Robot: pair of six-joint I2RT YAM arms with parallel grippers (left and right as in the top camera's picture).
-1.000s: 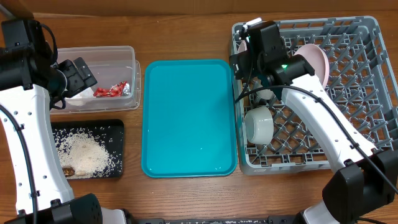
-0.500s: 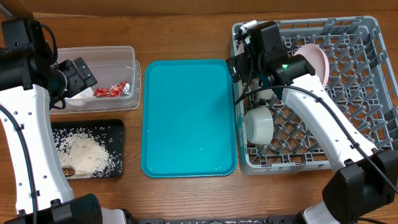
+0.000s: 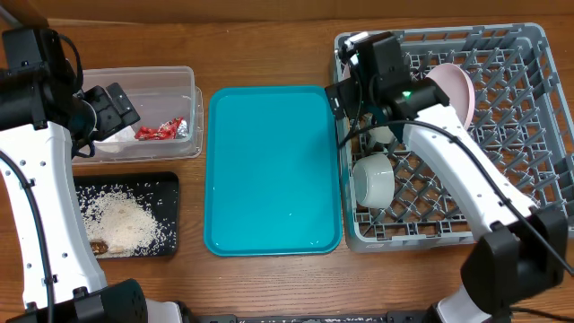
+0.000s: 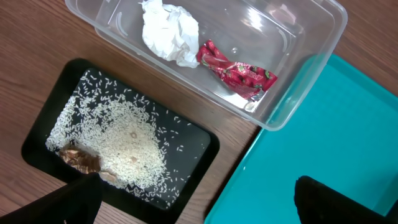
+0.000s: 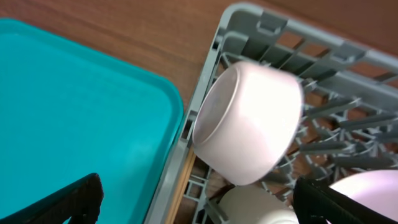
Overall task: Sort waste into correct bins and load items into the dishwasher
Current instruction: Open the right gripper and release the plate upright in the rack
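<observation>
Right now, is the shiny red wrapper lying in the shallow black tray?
No, the small red shiny wrapper lies in the clear rectangular plastic tub, beside the crumpled white paper napkin.

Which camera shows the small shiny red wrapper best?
The left wrist view: the small shiny red wrapper appears large and sharp, lying beside a crumpled white paper napkin in the clear rectangular plastic tub. The overhead view shows it only as a tiny red streak. The right wrist view misses it entirely.

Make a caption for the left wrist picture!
Napkin and red wrapper in the clear tub; rice in the black tray.
</observation>
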